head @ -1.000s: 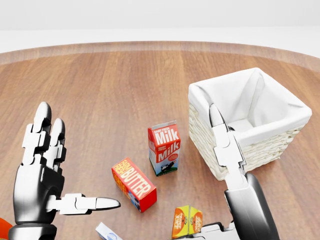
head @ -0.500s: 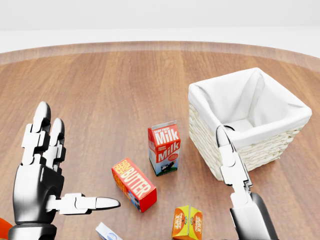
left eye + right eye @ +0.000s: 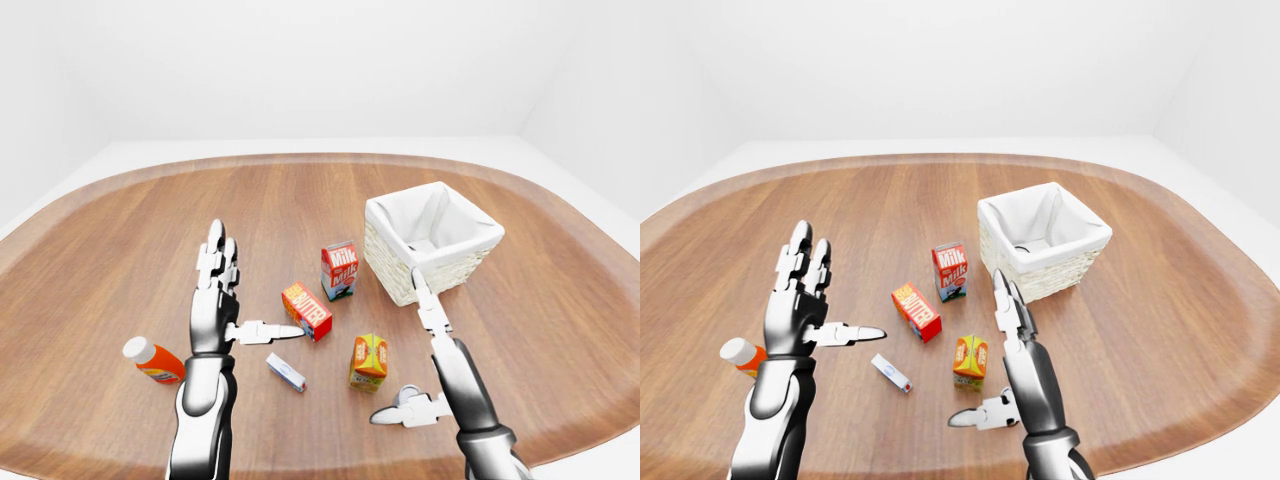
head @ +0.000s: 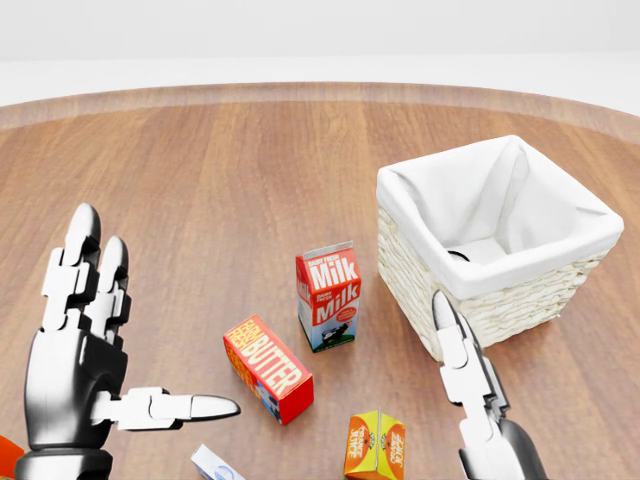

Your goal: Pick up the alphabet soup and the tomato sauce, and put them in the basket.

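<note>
Hands first: my left hand (image 3: 215,300) is raised over the near-left part of the wooden table (image 3: 120,240), fingers straight up, thumb sticking out to the right, holding nothing. My right hand (image 3: 1015,355) is up near-right, fingers extended toward the basket, thumb splayed left, also empty.

Nearest items: an orange bottle with a white cap (image 3: 152,361) lies on its side at the near left, beside my left forearm. A small white-and-blue flat box (image 3: 286,372) lies just right of that arm. An orange-yellow carton (image 3: 368,361) stands near centre, just left of my right arm. In the left-eye view, a grey round thing shows at my right thumb, possibly a can; can't tell.

Farther out: red butter box (image 4: 268,367) lies tilted on the table, just right of my left thumb tip. Milk carton (image 4: 328,296) stands upright beyond it, just left of the basket.

Wicker basket (image 4: 560,300) with white cloth liner sits far right. A dark curved edge shows inside at the bottom; can't identify it. Alphabet soup and tomato sauce: can't locate either with certainty.
</note>
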Controlling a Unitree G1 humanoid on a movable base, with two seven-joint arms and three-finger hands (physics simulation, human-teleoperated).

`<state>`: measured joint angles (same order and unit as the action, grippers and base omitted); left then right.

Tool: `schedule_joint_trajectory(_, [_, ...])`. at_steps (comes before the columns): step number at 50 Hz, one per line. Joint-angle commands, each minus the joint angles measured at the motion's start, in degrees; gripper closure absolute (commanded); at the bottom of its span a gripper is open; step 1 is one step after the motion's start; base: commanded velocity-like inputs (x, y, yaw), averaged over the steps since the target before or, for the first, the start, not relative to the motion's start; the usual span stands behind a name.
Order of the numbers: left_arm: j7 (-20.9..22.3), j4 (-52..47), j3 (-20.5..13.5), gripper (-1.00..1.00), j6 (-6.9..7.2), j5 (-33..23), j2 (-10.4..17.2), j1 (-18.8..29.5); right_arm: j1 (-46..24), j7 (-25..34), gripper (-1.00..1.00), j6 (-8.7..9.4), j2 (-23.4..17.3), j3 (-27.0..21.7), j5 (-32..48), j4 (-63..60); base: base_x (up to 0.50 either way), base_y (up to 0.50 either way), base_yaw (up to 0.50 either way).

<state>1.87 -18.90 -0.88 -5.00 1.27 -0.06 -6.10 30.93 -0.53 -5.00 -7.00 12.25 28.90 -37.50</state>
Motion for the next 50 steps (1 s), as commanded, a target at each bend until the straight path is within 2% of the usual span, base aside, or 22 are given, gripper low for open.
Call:
schedule_joint_trajectory(1, [-0.55, -0.57, -0.4, -1.0, 0.0, -0.39, 0.1, 0.29, 2.2, -1.88, -1.0, 0.0, -0.98, 0.71, 0.81, 1.64, 0.0, 0.0, 0.0])
schedule_joint_trajectory(16, [-0.59, 0.44, -0.43, -1.0, 0.0, -0.43, 0.12, 0.51, 4.51, -5.29, -1.0, 0.0, -2.3, 1.85, 2.01, 6.0, 0.0, 0.0, 0.0])
schedule_joint_trajectory(18, [-0.62, 0.27, -0.44, -1.0, 0.0, -0.41, 0.12, 0.58, 3.85, -8.62, -1.0, 0.0, -3.03, 1.49, 2.12, 12.35, 0.0, 0.0, 0.0])
schedule_joint_trajectory(20, [-0.6, 0.33, -0.45, -1.0, 0.0, -0.41, 0.13, 0.6, 3.62, -9.28, -1.0, 0.0, -2.88, 1.23, 2.3, 14.0, 0.0, 0.0, 0.0])
schedule_joint_trajectory(50, [-0.59, 0.11, -0.63, -1.0, 0.0, -0.33, 0.19, 0.64, 6.48, -9.05, -1.0, 0.0, -2.22, -0.15, 3.33, 14.82, 0.0, 0.0, 0.0])
